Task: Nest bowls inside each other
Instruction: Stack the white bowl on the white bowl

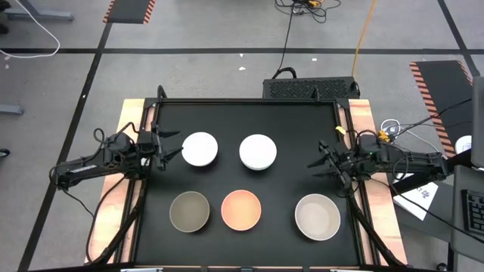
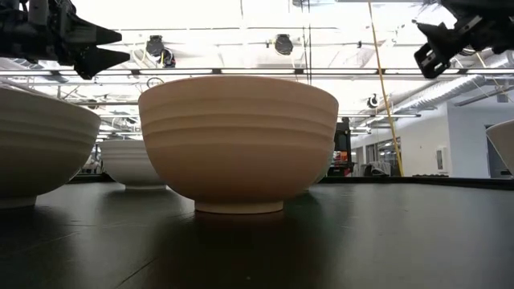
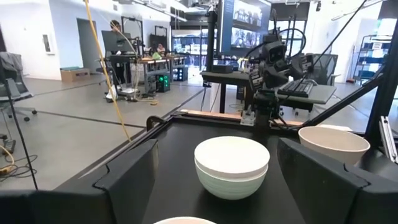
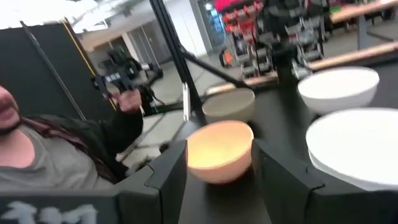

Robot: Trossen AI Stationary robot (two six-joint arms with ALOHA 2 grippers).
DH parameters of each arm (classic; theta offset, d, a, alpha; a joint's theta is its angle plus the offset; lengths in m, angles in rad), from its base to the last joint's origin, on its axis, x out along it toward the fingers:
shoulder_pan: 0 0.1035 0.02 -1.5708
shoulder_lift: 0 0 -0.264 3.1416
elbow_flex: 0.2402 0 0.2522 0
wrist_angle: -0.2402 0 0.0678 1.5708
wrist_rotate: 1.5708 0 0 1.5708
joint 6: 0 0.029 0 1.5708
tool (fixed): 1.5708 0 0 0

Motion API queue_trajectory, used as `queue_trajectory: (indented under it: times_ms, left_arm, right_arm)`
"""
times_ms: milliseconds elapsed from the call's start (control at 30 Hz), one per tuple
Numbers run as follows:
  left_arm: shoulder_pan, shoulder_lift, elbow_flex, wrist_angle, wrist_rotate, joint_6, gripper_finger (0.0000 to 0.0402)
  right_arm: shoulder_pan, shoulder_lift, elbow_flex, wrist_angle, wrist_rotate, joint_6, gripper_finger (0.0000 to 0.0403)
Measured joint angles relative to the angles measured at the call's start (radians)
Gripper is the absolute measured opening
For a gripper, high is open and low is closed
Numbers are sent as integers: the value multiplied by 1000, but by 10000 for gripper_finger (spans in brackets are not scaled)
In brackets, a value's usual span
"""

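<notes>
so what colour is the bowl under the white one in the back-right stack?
Mint green bowl, its rim peeking out beneath the white bowl; clearest in the left wrist view.

Low view: peach-orange bowl (image 2: 238, 143) hid nearly all of the white-in-mint stack behind it. Left of the peach bowl, olive-grey bowl (image 2: 36, 144) was cut by the frame edge; right of it, only a sliver of beige bowl (image 2: 503, 144) showed. Right wrist view was blurred; a person (image 4: 46, 152) beyond the peach bowl was cropped.
</notes>
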Motion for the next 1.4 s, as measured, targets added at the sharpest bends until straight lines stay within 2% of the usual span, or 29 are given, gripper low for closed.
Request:
queue_trajectory:
  times_ms: [367,633,833,900,967,1133,1400]
  left_arm:
    - [0,1,0,29,-26,-42,328]
    - [0,3,0,113,-26,55,328]
    - [0,3,0,120,-26,4,328]
    - [0,3,0,126,-27,-12,328]
    - [0,9,0,107,-72,-41,328]
    - [1,110,8,64,-317,-95,328]
    - [1,443,221,-21,-363,-149,328]
  right_arm:
    - [0,0,0,-57,0,-19,169]
    - [0,0,0,-58,-2,-22,169]
    - [0,0,-11,-81,-110,-75,169]
    - [1,1,-23,-77,-119,-53,169]
    - [1,1,-36,-75,-102,-34,169]
    - [0,0,-52,-67,-77,-9,169]
    - [0,0,-52,-6,-77,17,169]
